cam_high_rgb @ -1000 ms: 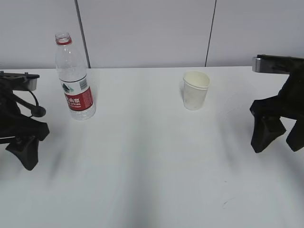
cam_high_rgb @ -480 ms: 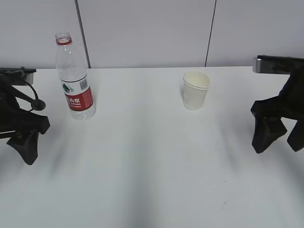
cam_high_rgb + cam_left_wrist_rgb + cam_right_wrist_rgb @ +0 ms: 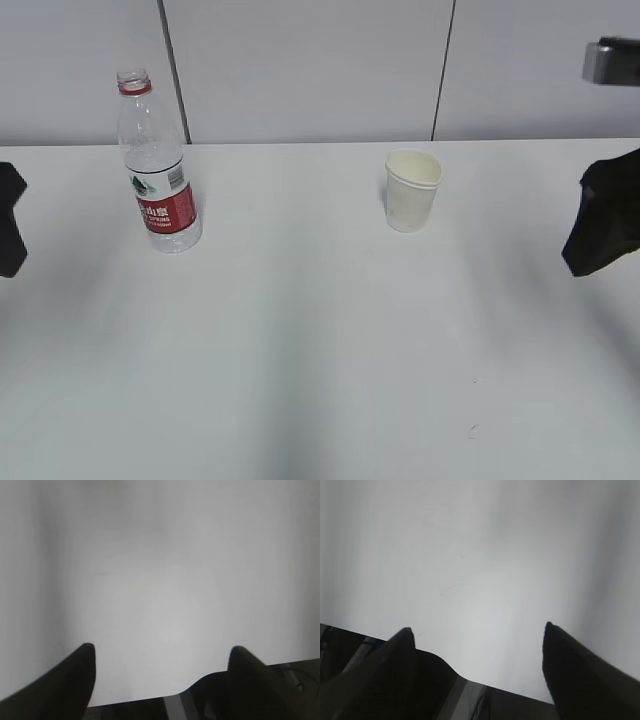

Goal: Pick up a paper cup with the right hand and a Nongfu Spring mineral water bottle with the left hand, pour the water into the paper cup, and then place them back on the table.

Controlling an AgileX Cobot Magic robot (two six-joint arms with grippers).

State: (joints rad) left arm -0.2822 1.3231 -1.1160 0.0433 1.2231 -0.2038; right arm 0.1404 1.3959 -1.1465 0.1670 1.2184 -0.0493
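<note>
Both arms have pulled outward. The left hand (image 3: 10,222) has slid to the table's (image 3: 320,360) left edge, only a dark sliver showing. The right hand (image 3: 604,226) has risen and shifted toward the right edge, partly cut off.

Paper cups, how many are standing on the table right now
1 in plain sight: the paper cup stands upright on the table, right of centre, well apart from the bottle. Its doubled rim hints that a second may be nested inside.
</note>
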